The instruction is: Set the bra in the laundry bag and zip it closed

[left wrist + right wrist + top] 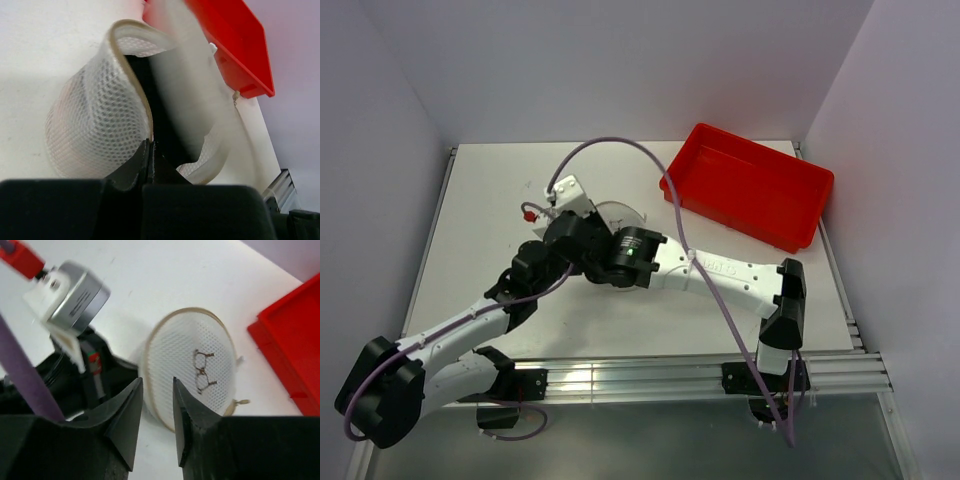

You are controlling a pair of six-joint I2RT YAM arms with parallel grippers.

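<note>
The laundry bag (187,360) is a round pouch of whitish mesh with a beige zipper rim and a small brown stitched mark. It lies on the white table, mostly hidden under both wrists in the top view (618,213). My left gripper (150,146) is shut on the bag's rim (131,75) and holds one mesh wall (100,125) up, so a dark gap shows inside. My right gripper (156,385) is open and empty, its tips just short of the bag's near rim. The bra does not show in any view.
A red plastic tray (750,185) stands at the back right of the table, close to the bag; it also shows in the right wrist view (290,350). The left wrist's camera block (75,300) sits just left of my right gripper. Purple cables (620,142) loop over the middle.
</note>
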